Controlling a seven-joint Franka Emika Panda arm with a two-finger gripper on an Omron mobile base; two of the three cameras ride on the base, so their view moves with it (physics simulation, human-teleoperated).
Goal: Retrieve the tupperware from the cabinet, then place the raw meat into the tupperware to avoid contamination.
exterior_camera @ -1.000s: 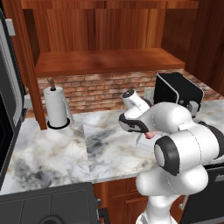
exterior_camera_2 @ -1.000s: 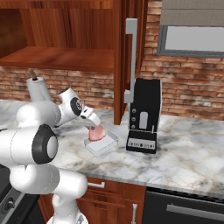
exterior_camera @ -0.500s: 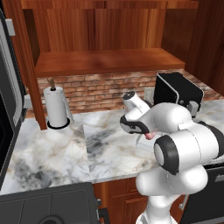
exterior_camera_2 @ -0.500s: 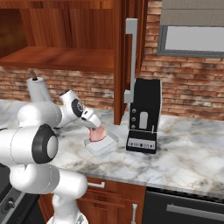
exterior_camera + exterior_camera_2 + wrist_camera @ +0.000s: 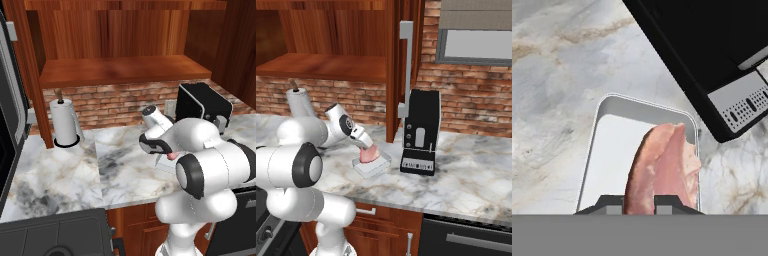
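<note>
My gripper (image 5: 641,203) is shut on the raw meat (image 5: 662,170), a pink-red slab that hangs upright from the fingers. Directly below it the tupperware (image 5: 609,142), a whitish open box, stands on the marble counter. From the right base view the meat (image 5: 369,154) dips into the tupperware (image 5: 382,165), with the gripper (image 5: 363,146) just above it. In the left base view a bit of meat (image 5: 171,156) and the tupperware's edge (image 5: 161,161) peek out from behind my arm. The cabinet (image 5: 336,30) stands open, its door (image 5: 401,60) swung out.
A black coffee machine (image 5: 420,132) stands just right of the tupperware, close to the hand (image 5: 712,55). A paper-towel roll (image 5: 65,122) sits at the back left of the counter (image 5: 75,170). The open cabinet door's handle (image 5: 404,70) hangs above the coffee machine.
The gripper with the meat has barely shifted, at most slightly lower over the tupperware. Nothing else moved.
</note>
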